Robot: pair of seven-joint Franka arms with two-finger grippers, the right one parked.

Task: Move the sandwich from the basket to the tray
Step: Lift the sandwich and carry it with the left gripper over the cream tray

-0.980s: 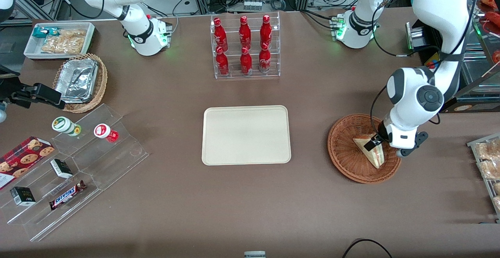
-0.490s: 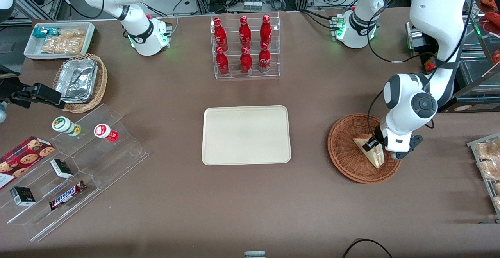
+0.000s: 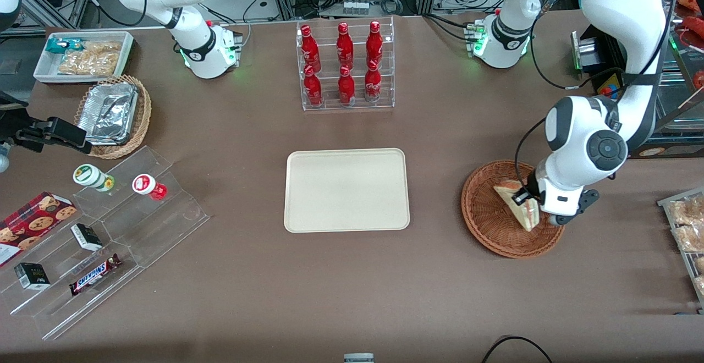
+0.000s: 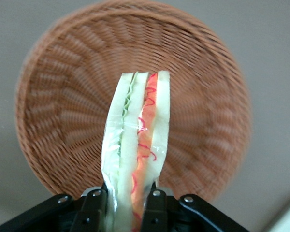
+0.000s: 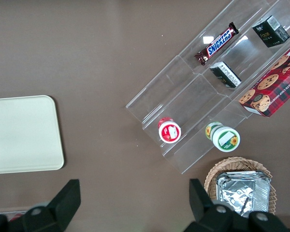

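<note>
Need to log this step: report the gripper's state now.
Gripper: shut on the sandwich, fingers pinching it above the basket.

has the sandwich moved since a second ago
Yes. Held in the gripper, the sandwich has lifted slightly, shifting up-frame against the basket's weave, though still over it.

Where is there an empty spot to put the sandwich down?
The gripper is shut on the sandwich, above the basket. The tray is bare all over. Bare table lies between tray and basket. Toward the parked arm's end, the snack stand crowds it.
</note>
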